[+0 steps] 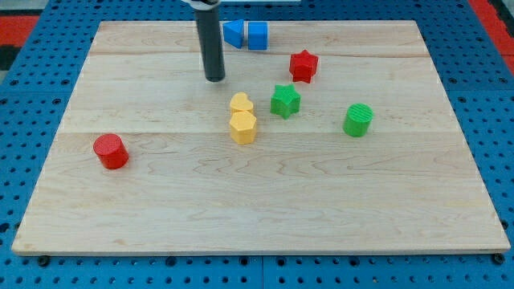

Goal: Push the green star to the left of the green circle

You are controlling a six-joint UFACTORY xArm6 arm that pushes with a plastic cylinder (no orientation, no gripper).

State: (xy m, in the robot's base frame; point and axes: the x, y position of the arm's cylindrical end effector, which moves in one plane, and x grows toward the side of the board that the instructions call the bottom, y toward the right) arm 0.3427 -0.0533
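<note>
Right, desk (144, 217) is a bare wooden board carrying loose blocks only. The tool is a plain rod with no jaws, so there is no open or closed state to tell; it holds nothing, and my tip (214, 79) sits on the wood touching no block. From my tip, the yellow heart-like block (241, 103) is near at about 4 o'clock, with the yellow hexagon (242, 127) touching it just below. The green star (285, 101) is further off at roughly 3 to 4 o'clock, just beside the yellow pair on their 3 o'clock side. The green circle (358, 120) lies at about 4 o'clock from the star, apart from it, with open wood between. The red star (303, 66) is close at the green star's 1 o'clock. Two blue blocks (246, 34) stand side by side with a narrow gap at the 12 o'clock edge of the desk. The red cylinder (110, 151) is alone toward 9 o'clock. The 6 o'clock end of the desk is open wood.
</note>
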